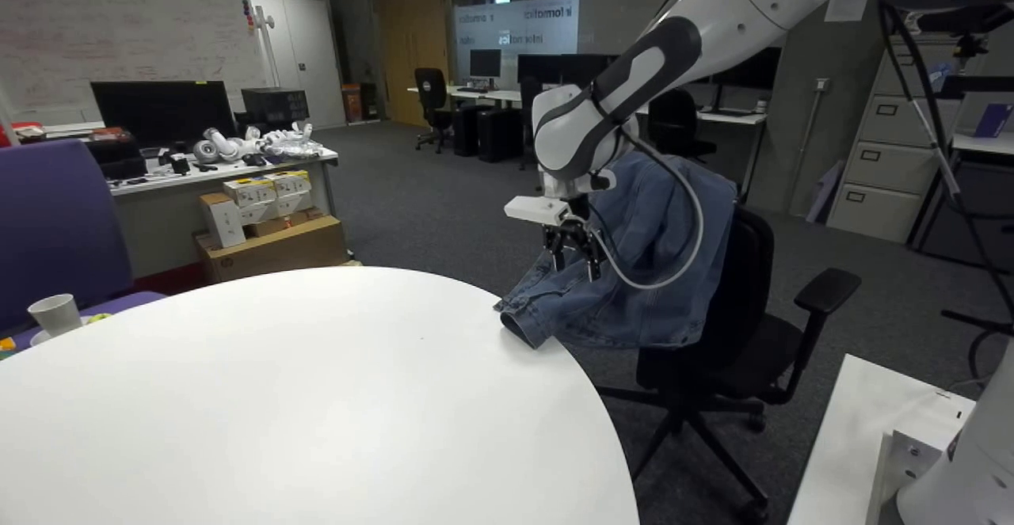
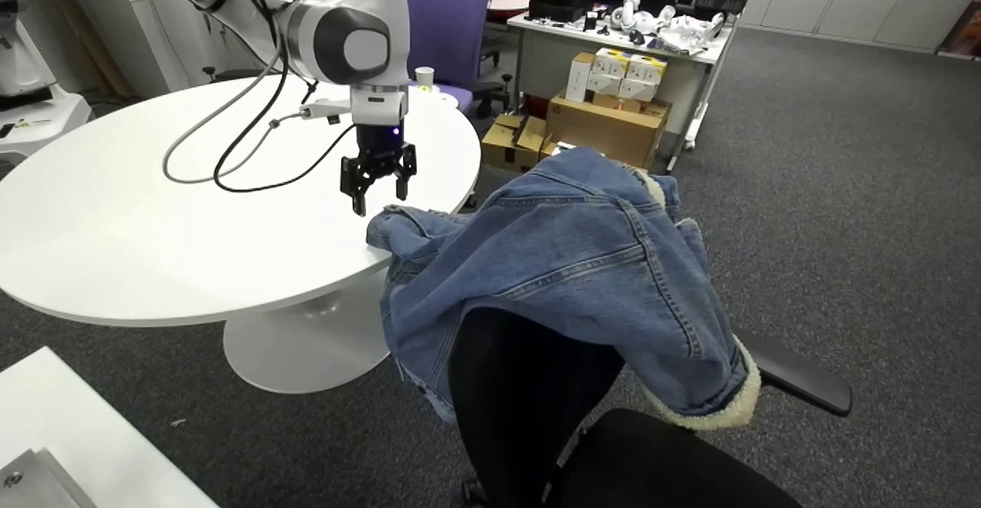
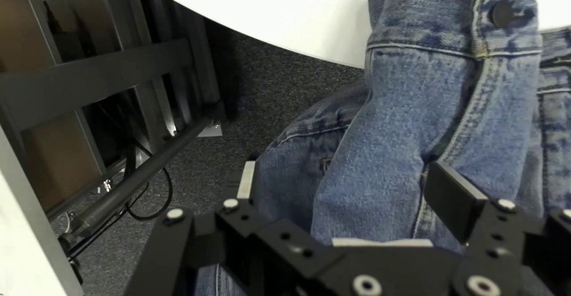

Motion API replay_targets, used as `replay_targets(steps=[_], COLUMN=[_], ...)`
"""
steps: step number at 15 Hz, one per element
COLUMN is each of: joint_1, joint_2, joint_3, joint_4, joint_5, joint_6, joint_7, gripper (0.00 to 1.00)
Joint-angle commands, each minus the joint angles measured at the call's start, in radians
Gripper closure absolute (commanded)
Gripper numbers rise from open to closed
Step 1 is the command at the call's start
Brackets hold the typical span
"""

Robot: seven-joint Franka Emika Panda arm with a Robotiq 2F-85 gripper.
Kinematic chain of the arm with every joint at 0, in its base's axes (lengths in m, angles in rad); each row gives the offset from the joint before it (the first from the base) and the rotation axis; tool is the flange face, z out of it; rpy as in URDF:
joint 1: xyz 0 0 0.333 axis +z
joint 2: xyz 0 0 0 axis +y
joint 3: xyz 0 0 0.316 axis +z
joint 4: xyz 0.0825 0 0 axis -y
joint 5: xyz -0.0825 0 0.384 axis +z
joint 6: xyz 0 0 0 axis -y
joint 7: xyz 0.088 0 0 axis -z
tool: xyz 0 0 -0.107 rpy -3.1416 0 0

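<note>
Beneath the jaws, denim jacket [image 2: 571,251]

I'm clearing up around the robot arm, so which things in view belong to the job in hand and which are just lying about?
Likely in the job:
black two-fingered gripper, open and empty
blue denim jacket, nearest it
black office chair bearing the jacket
round white table beneath a denim cuff

Seemingly just lying about:
white tapered cup
large brown cardboard box
purple high-backed chair

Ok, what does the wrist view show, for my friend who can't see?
An open black gripper points down toward a blue denim jacket. The jacket's cuff, with a dark button, rests on a white table.
</note>
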Motion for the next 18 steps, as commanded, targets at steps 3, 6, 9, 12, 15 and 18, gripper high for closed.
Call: replay_targets(steps=[3,6,9,12,15,18], joint_1=[0.028,0.04,0.042,0.038,0.03,0.017], joint_2=[0.053,0.077,0.101,0.121,0.133,0.129], joint_3=[-0.004,-0.009,-0.016,-0.027,-0.044,-0.066], joint_4=[-0.004,-0.007,-0.004,0.001,0.006,0.004], joint_5=[-0.039,-0.047,-0.048,-0.046,-0.042,-0.039], joint_6=[0.041,0.068,0.081,0.088,0.091,0.088], joint_7=[0.014,0.017,0.017,0.017,0.014,0.011], gripper=[0.0,0.0,0.0,0.32,0.57,0.8])
